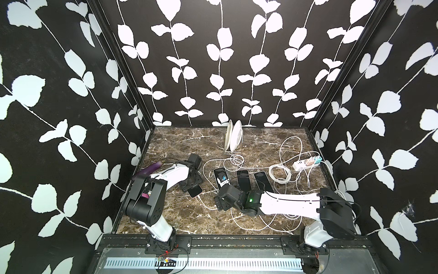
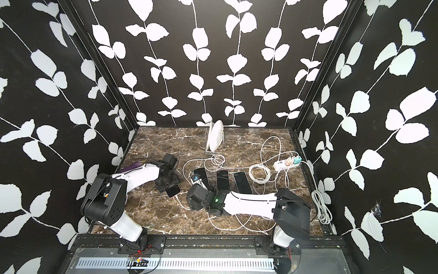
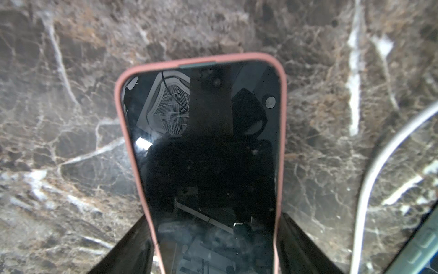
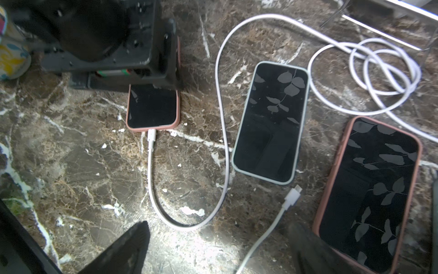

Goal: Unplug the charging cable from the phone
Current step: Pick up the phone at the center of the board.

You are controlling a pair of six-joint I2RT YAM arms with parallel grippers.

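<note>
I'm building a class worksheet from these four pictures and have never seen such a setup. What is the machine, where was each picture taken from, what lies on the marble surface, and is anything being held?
Two robot arms stand at the near edge of a marble table. Each ends in a two-fingered gripper. Two pictures look down on the whole scene from above. The other two come from a camera on each arm's wrist. On the table lie four phones, white cables, a power strip and upright plates. The left gripper straddles a pink-cased phone, which has its charging cable plugged in. The gripper is squeezing the phone. The right gripper hangs open, holding nothing.
</note>
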